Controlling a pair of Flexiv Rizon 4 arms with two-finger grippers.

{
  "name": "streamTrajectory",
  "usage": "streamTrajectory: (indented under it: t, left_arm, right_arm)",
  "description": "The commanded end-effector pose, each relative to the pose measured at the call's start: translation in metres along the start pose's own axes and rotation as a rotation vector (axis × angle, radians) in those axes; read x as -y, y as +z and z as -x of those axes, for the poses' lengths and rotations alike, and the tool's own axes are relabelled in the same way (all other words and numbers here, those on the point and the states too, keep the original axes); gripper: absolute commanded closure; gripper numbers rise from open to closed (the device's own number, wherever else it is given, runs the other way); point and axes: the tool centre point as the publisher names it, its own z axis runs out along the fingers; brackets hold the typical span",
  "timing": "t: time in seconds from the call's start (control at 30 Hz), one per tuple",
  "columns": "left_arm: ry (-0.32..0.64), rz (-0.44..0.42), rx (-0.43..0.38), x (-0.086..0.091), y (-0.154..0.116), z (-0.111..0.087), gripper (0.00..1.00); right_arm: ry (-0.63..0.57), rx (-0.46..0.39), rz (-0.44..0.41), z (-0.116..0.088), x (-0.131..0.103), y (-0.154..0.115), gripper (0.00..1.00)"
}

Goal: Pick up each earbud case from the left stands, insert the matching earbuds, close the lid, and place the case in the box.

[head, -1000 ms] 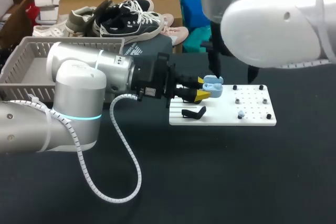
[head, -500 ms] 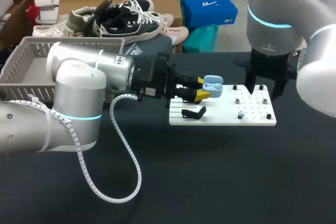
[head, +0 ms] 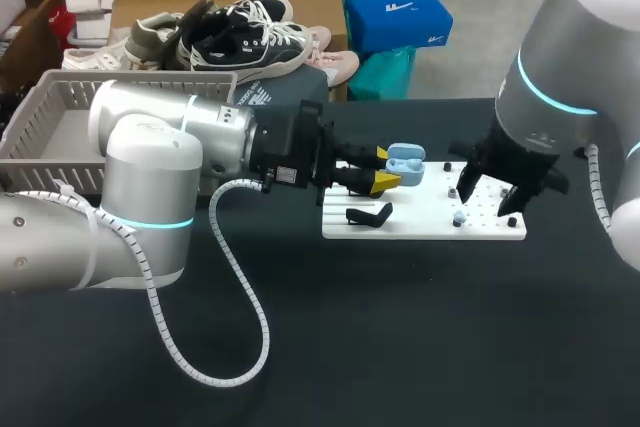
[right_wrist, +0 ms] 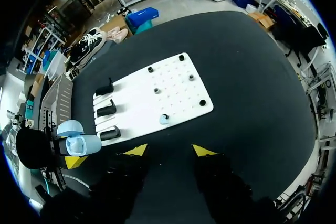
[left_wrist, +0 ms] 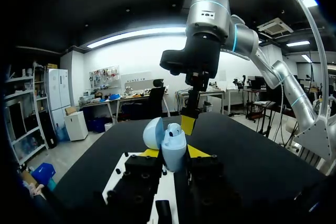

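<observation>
Though well started, looks less than half done. Grips the light blue earbud case (head: 405, 162) from two sides with the left end effector (head: 386, 169), fingers pressed on its body, lid swung open, raised above the stand end of the white board (head: 490, 232). Counts as picked up and opened, then. Hangs the right end effector (head: 488, 197) over the peg end of that board, fingers spread and holding nothing, close above a small pale earbud (head: 459, 217) resting on the board. Cannot tell from the left wrist view whether a bud already sits in the case: possibly a pale shape in one socket, too small to call. Leaves, on this reading, fetching the earbud, seating it, closing the lid, and carrying the case across to the grey box (head: 40, 117) at the far left of the worktop, well apart from the board. Shows three black stands (right_wrist: 106, 109) in the right wrist view, none of them carrying a case.
</observation>
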Motion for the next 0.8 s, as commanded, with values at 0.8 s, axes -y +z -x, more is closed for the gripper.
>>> streamTrajectory:
  t: [0.8]
  left_arm:
    - [0.043,0.032,0.011,0.004,-0.037,-0.012,1.00]
  right_arm:
    - [0.019,-0.024,-0.049,-0.004,-0.017,0.025,0.53]
